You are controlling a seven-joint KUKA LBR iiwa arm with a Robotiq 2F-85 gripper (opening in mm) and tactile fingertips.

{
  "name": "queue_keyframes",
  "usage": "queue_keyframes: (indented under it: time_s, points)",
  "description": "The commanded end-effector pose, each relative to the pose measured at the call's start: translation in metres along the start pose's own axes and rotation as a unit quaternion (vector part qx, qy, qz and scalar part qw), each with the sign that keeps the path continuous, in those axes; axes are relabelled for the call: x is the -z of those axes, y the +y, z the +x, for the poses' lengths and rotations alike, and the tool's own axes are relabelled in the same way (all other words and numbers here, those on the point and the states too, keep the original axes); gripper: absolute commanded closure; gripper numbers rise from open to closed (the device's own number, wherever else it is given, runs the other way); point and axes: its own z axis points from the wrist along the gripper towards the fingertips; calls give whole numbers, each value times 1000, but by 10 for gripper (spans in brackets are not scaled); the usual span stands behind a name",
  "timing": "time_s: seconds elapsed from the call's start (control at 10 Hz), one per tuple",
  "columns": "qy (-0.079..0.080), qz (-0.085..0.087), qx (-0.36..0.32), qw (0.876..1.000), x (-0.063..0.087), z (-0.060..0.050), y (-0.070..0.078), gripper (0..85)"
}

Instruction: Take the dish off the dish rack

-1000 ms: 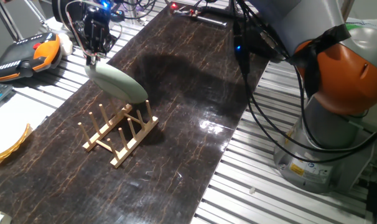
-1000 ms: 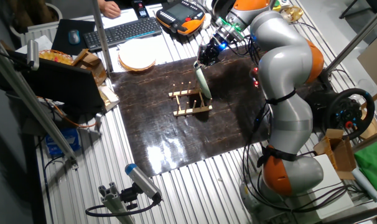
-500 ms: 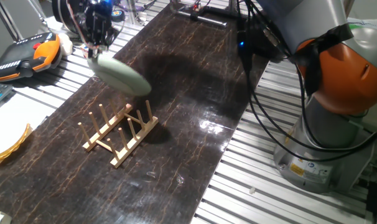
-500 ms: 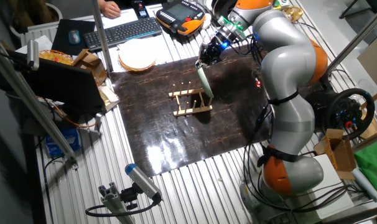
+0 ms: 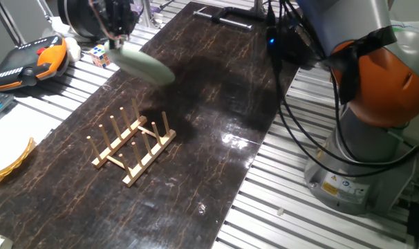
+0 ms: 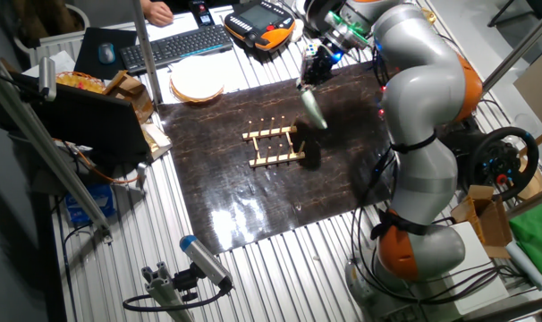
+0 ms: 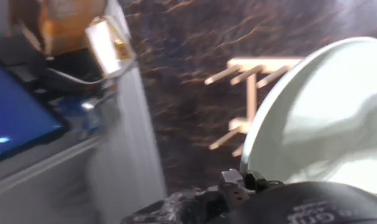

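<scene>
- We are pinching the dish (image 5: 146, 65) at its rim with our gripper (image 5: 115, 43), fingers clamped on the upper edge.
- The dish is hanging tilted below and beyond our fingers, in the air, clear of the pegs.
- The dish rack (image 5: 132, 146) is sitting on the dark table (image 5: 216, 104) beneath our fingers, apart from the dish, its slots bare.
- In the hand view the dish (image 7: 319, 118) is filling the right side, the rack (image 7: 251, 93) blurred past it.

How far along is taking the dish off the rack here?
Done: the dish hangs in the air, clear of the dish rack, whose pegs stand bare. In hand: the gripper is shut on the dish's rim, plate tilted. Left: setting it down somewhere; it is not yet on the table.
</scene>
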Motion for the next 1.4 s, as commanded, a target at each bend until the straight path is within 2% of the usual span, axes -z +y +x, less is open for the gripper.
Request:
queue_keyframes:
  time_s: [0.0, 0.2, 0.3, 0.4, 0.6, 0.7, 1.1, 1.3]
  points:
    - [-16, 122, 13, 992, 1, -1, -6, 843]
    - [-30, 163, 25, 986, 2, -11, -30, 843]
    - [-33, 201, 31, 978, 0, -16, -40, 843]
    - [-37, 211, 37, 976, -2, -22, -50, 843]
    - [-40, 224, 51, 972, -9, -34, -72, 843]
    - [-40, 223, 53, 973, -13, -39, -80, 843]
    - [-33, 244, 40, 968, -26, -55, -95, 843]
    - [-35, 248, 45, 967, -36, -65, -105, 843]
